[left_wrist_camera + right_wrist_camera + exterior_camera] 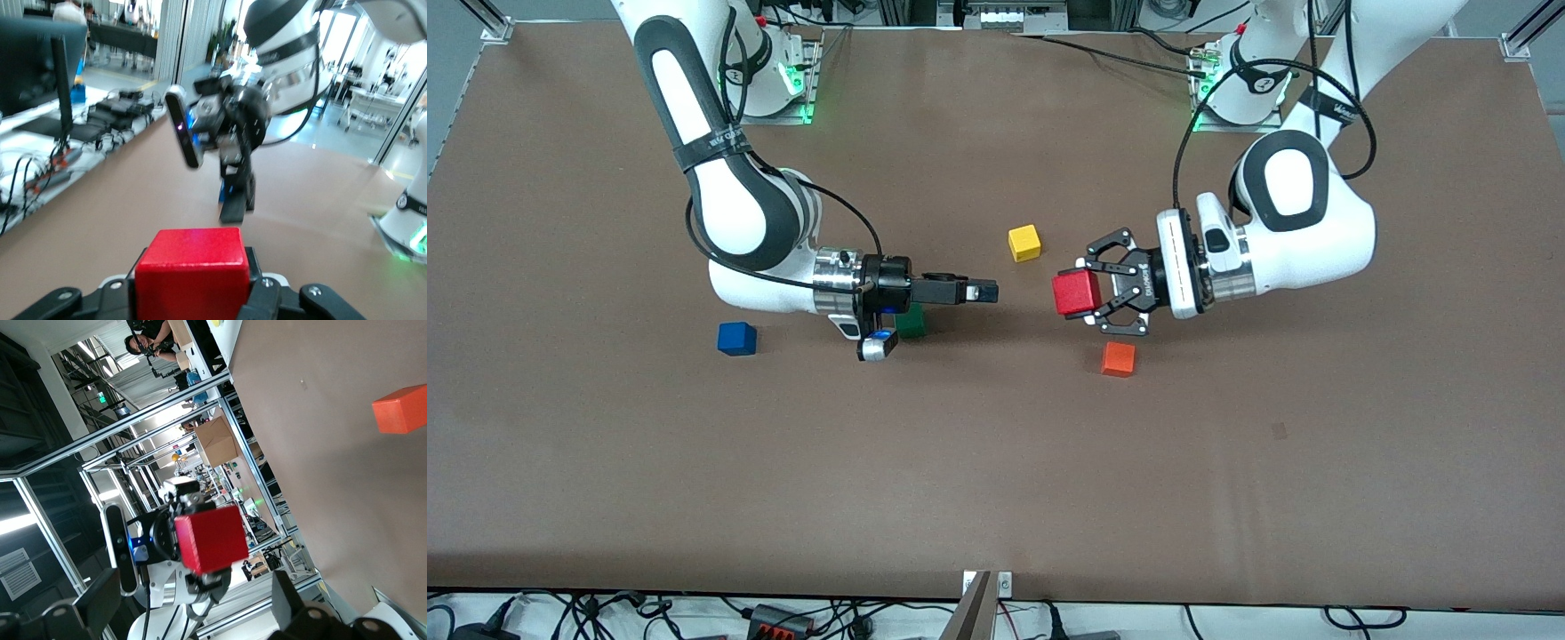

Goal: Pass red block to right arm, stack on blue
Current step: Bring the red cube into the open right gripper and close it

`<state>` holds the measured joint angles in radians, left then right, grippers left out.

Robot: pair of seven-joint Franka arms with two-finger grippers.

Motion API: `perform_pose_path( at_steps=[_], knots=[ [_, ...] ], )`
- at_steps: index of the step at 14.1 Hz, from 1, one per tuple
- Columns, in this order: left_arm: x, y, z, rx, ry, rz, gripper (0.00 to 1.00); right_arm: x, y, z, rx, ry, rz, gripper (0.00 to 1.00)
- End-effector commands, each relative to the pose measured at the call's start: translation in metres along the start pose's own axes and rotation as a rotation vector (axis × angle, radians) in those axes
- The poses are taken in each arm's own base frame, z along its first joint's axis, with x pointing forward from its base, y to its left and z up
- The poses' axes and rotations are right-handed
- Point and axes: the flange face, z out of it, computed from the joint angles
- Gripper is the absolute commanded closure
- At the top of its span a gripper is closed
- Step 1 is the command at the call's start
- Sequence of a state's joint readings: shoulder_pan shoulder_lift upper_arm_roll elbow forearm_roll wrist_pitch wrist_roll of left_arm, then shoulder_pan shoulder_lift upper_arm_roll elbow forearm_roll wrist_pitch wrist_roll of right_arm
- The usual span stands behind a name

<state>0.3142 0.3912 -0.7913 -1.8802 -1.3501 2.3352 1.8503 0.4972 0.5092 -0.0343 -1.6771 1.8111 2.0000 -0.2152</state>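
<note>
Red block point(1075, 293) is clamped between the fingers of the left claw point(1096, 296), held above the counter point(996, 462) and presented sideways toward the right claw point(983, 291). The right claw is level with it, a gap apart, fingers spread in the right wrist view and empty. Recommended: advance the right claw straight, fingers straddling the free faces, close fully before the left claw releases. Blue block point(736, 339) sits beside the right wrist.

A small bright red cube point(1075, 293) is showing beside the left arm's black linkage pincer point(1096, 293); a small orange cube point(1118, 358) is lying just below it on the brown table point(996, 462).
</note>
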Motion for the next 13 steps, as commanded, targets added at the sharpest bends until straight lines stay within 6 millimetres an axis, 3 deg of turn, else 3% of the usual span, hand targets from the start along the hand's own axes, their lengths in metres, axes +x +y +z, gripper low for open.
perform_pose_path(
  at_steps=[1, 5, 8, 11, 13],
  knots=[
    [0.01, 0.01, 0.031, 0.002, 0.141, 0.082, 0.86, 0.005, 0.003, 0.006, 0.014, -0.011, -0.047, 0.0],
    [0.003, 0.017, 0.054, 0.046, 0.159, 0.089, 0.86, 0.009, -0.004, 0.01, 0.019, -0.015, -0.076, 0.0],
    [-0.005, 0.013, 0.062, 0.041, 0.175, 0.089, 0.86, 0.009, -0.004, 0.008, 0.013, -0.019, -0.079, 0.0],
    [-0.008, 0.008, 0.065, 0.065, 0.218, 0.093, 0.86, 0.002, -0.003, 0.007, 0.024, -0.138, -0.124, 0.0],
    [-0.007, 0.011, 0.069, 0.073, 0.215, 0.098, 0.86, 0.007, 0.006, 0.0, 0.031, -0.151, -0.141, 0.0]
  ],
)
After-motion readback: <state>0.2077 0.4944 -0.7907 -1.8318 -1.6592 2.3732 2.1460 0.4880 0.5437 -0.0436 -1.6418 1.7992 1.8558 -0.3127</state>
